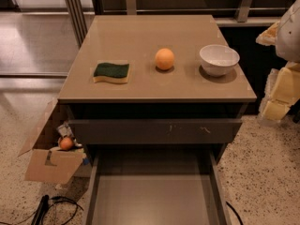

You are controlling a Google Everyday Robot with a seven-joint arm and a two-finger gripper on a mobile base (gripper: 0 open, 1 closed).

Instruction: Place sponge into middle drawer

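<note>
**Ann:** One cabinet (140,36) fills the middle of the view. The gripper (280,93) hangs off to its side, out past the edge of the top, and it touches nothing I can see.

**Ben:** Spread or pressed together?

**Ann:** Spread. Only pale yellow and white shapes show there.

**Ben:** Drawers, how many?

**Ann:** Two. The middle drawer (154,198) is pulled right out, lower than the gripper and off to its side, with its smooth grey floor showing. The upper drawer (154,131) sits shut above it, with pale scratch marks on its front.

**Ben:** Anything on the floor?

**Ann:** One cardboard box (49,165) stands on the far side of the cabinet from the gripper, its flaps open.

**Ben:** And on top?

**Ann:** Three things in a row. One white bowl (219,59) stands upright, nearest the gripper. One sponge (111,72) is the farthest of the three from the gripper. It lies flat, dark green face up on its yellow base, near the front edge of the top. It is well apart from the gripper and is not in the drawer.

**Ben:** Between those two?

**Ann:** One orange (164,59), touching neither of them. A second small round orange thing (66,143) sits in the box. And one black cable (56,205) is looped on the floor beyond the box, farthest from the gripper.
</note>
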